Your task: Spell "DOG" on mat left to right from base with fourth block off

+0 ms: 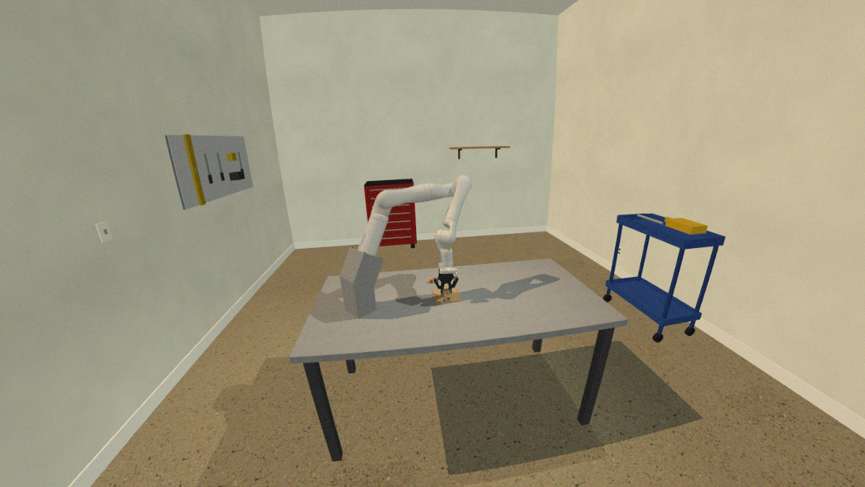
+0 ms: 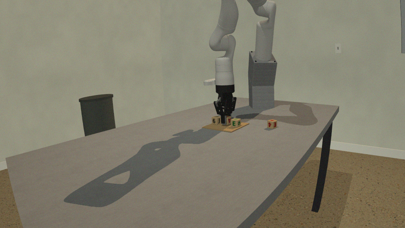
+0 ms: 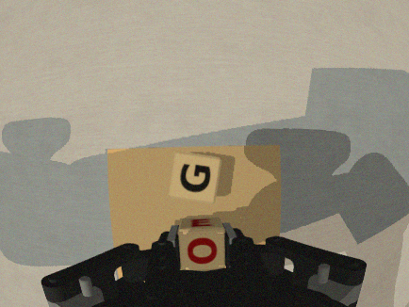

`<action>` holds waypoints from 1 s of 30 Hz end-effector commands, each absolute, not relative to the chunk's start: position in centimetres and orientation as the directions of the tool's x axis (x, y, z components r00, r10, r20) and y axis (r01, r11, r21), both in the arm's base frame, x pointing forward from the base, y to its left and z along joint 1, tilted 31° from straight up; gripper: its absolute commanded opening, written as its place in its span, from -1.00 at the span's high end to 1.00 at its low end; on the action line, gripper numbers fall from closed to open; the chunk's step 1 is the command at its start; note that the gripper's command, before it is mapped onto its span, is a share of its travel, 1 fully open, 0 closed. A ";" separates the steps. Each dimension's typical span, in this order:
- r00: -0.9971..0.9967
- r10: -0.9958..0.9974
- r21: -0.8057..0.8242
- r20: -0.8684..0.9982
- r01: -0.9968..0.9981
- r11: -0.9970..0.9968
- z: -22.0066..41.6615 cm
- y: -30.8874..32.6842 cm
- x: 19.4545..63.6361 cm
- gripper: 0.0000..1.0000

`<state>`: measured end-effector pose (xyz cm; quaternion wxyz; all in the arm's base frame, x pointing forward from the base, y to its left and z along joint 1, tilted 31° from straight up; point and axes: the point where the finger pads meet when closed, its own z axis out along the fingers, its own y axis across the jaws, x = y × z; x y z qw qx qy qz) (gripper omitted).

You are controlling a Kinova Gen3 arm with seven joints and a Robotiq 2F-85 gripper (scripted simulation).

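My gripper point(image 1: 447, 291) point(image 2: 225, 122) point(image 3: 201, 235) is shut on the O block point(image 2: 228, 120) point(image 3: 203, 250), low over the middle of the mat point(image 2: 209, 128) point(image 3: 137, 193). The red O faces up, turned sideways in the wrist view. I cannot tell whether this block touches the mat. The G block point(image 2: 215, 120) point(image 3: 193, 178) lies flat on the mat, slightly turned, its black G up. A block with a green E on one side point(image 2: 235, 122) sits on the mat across from it; its top letter is unreadable. The fourth block point(image 1: 430, 280) point(image 2: 272, 123) lies off the mat.
The grey table point(image 1: 514, 314) point(image 2: 198, 175) carries the mat. The robot's grey pedestal point(image 1: 359, 290) point(image 2: 262, 84) stands behind the mat in the exterior view. The blocks on the mat stand close on both sides of the gripper. Arm shadows cross the mat and table.
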<state>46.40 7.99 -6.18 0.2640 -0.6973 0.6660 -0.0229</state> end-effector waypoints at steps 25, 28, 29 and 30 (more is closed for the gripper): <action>0.132 -0.939 -0.411 -0.317 -0.912 0.011 -5.9 8.4 46.9 0.47; 0.132 -0.939 -0.411 -0.317 -0.912 0.011 -5.9 8.4 46.9 0.47; 0.132 -0.939 -0.411 -0.317 -0.912 0.011 -5.9 8.4 46.9 0.47; 0.132 -0.939 -0.411 -0.317 -0.912 0.011 -5.9 8.4 46.9 0.47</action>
